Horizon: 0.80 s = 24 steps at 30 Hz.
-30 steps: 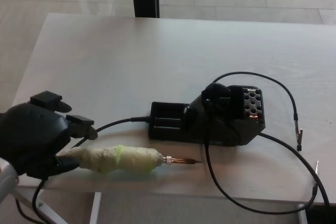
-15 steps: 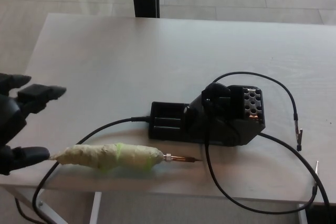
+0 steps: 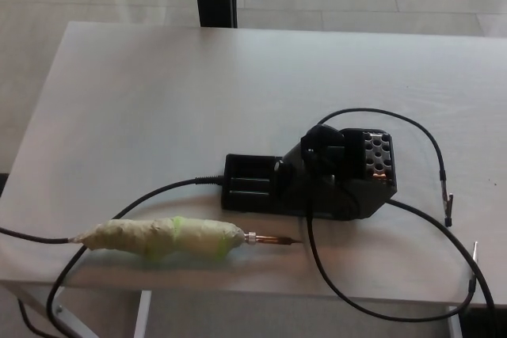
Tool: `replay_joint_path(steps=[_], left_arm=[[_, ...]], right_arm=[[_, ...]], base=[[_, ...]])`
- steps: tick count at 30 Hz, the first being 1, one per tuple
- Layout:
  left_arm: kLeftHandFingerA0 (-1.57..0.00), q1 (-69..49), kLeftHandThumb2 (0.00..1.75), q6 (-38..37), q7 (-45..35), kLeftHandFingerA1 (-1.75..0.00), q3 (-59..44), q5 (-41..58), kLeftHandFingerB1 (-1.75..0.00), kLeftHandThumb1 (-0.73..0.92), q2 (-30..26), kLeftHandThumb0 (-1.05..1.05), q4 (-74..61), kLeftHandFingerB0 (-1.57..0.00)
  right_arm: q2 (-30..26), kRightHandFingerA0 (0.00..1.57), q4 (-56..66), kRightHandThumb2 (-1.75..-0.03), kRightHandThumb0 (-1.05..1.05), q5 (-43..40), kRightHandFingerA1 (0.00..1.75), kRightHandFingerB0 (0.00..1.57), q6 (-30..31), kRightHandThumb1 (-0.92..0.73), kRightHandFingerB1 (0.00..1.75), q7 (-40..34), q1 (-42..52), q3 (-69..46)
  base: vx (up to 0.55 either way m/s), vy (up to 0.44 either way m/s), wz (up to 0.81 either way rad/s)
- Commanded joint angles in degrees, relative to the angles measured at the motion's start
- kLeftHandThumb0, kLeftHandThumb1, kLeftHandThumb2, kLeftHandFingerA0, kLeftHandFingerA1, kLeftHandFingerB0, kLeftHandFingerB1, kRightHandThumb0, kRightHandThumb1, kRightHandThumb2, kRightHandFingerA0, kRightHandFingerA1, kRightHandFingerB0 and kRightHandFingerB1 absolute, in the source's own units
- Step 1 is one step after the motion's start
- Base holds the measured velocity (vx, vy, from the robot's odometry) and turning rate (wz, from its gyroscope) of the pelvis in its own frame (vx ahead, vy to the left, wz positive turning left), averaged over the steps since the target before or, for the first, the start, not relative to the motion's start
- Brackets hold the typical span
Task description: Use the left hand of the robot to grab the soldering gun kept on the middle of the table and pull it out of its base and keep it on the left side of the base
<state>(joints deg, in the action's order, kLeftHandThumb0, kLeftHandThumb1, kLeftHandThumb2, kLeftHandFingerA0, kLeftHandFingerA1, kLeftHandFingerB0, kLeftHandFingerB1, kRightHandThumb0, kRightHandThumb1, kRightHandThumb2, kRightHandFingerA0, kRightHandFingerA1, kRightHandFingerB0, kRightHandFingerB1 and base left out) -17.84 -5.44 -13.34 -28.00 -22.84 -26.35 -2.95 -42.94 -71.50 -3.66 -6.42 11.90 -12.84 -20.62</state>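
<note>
From my feed I see neither of the robot's hands, so I cannot tell whether the left one is spread or clenched — all I can say is that nothing grips the tool. The soldering gun with its lumpy pale yellow-green wrapped handle (image 3: 162,237) lies flat on the pale grey tabletop (image 3: 182,93), close to the near edge, out of its black plastic base with the perforated holder (image 3: 317,178) and just to the left of it. Its long axis runs left to right, the thin metal tip (image 3: 276,240) pointing toward the base, apart from it, and the black cord (image 3: 32,238) trailing off the handle's left end past the table edge. I judge the placement done; if I had to regrasp, the left arm would be nearer — the handle's butt faces that side
</note>
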Motion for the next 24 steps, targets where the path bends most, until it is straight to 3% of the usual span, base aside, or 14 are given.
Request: replay_joint_path(steps=[1,2,3,4,5,7,13,15,17,18,19,22,23,24], left_arm=[[0.0,-1.2,0.63,21.6,4.2,-0.69,-18.2,20.0,-0.47,0.72,7.4,-0.6,33.7,0.0],[-0.2,-0.4,1.12,21.5,4.0,-0.67,-17.8,19.6,-0.62,0.59,6.5,-0.37,36.2,-0.13],[-0.2,-0.1,1.12,21.2,4.0,-0.67,-17.6,19.3,-0.62,0.59,6.1,-0.37,37.3,-0.13],[-0.25,0.6,0.61,20.7,3.8,-0.85,-17.8,19.5,-0.72,0.74,5.5,-0.55,39.6,-0.25],[-0.4,1.3,0.63,20.9,3.4,-0.83,-16.1,17.6,-0.7,0.72,4.0,-0.58,42.0,-0.4],[-0.65,3.7,0.61,21.7,3.1,-0.75,-14.5,16.3,-0.62,0.71,2.4,-0.58,45.7,-0.6],[-0.67,10.3,0.6,23.6,-1.9,-0.72,-12.6,17.2,-0.64,0.68,-0.5,-0.53,52.0,-0.62],[-0.77,7.5,0.6,16.5,-4.3,-0.65,-3.4,9.5,-0.58,0.68,-0.5,-0.59,50.6,-0.7],[-0.75,7.6,0.6,15.1,-4.7,-0.68,-1.3,8.4,-0.59,0.66,-0.6,-0.61,52.2,-0.71],[-0.87,7.9,0.6,13.5,-7.6,-0.57,0.7,7.5,-0.49,0.63,-2.0,-0.63,53.7,-0.84],[-0.87,8.4,0.6,11.2,-11.9,-0.57,3.5,6.3,-0.49,0.63,-4.0,-0.63,55.9,-0.84],[-0.86,8.1,0.6,11.7,-8.7,-0.65,1.5,9.2,-0.56,0.65,-4.0,-0.66,57.0,-0.75],[-1.04,8.7,0.6,12.3,-6.1,-0.66,-1.0,11.8,-0.6,0.6,-3.1,-0.63,58.2,-0.8],[-0.82,8.7,0.6,12.4,-5.6,-0.69,-1.5,12.8,-0.63,0.67,-2.7,-0.62,57.8,-0.76]], right_arm=[[0.0,1.32,-0.2,-0.94,-1.05,-0.5,0.98,0.09,-0.5,-0.55,1.55,-0.4,1.9,-0.1],[0.0,1.3,-0.2,-1.04,-1.05,-0.4,1.0,0.03,-0.4,-0.49,1.63,-0.4,1.8,0.1],[0.0,1.3,-0.2,-1.04,-1.05,-0.3,1.0,0.03,-0.3,-0.49,1.63,-0.4,1.7,0.1],[0.2,1.3,-0.2,-1.04,-1.05,-0.5,1.0,0.04,-0.4,-0.49,1.63,-0.3,1.8,0.0],[0.5,1.32,0.1,-0.94,-1.05,-0.8,0.98,0.08,-0.5,-0.55,1.54,-0.2,2.1,-0.2],[0.7,1.33,0.1,-0.95,-1.05,-1.1,0.98,0.08,-0.4,-0.55,1.54,-0.3,2.5,-0.5],[1.2,1.32,0.1,-0.95,-1.05,-0.9,0.99,0.08,-0.8,-0.56,1.52,-0.5,3.0,-0.2],[1.5,1.29,0.1,-0.95,-1.05,-1.1,1.01,0.08,-0.6,-0.55,1.54,-0.6,3.2,-0.5],[1.2,1.27,0.1,-0.95,-1.05,-1.2,1.01,0.08,-0.5,-0.55,1.53,-0.4,3.2,-0.5],[1.2,1.28,0.0,-0.95,-1.05,-1.1,0.99,0.08,-0.4,-0.56,1.54,-0.5,3.1,-0.5],[1.2,1.28,0.0,-0.95,-1.05,-1.1,0.99,0.08,-0.4,-0.56,1.54,-0.7,2.9,-0.5],[1.4,1.28,0.1,-0.95,-1.05,-1.1,1.0,0.09,-0.9,-0.56,1.54,-0.6,3.4,-0.5],[1.4,1.28,0.2,-0.96,-1.05,-1.1,1.0,0.06,-1.0,-0.57,1.52,-0.5,3.6,-0.4],[1.5,1.28,0.3,-0.97,-1.05,-1.2,1.01,0.06,-0.9,-0.56,1.52,-0.5,3.8,-0.4]], base=[[0.0,0.0,0.0],[0.0,0.0,0.0],[0.0,0.0,0.0],[0.0,0.0,0.0],[0.0,0.0,0.0],[0.0,0.0,0.0],[0.0,0.0,0.0],[0.0,0.0,0.0],[0.0,0.0,0.0],[0.0,0.0,0.0],[0.0,0.0,0.0],[0.0,0.0,0.0],[0.0,0.0,0.0],[0.0,0.0,0.0]])
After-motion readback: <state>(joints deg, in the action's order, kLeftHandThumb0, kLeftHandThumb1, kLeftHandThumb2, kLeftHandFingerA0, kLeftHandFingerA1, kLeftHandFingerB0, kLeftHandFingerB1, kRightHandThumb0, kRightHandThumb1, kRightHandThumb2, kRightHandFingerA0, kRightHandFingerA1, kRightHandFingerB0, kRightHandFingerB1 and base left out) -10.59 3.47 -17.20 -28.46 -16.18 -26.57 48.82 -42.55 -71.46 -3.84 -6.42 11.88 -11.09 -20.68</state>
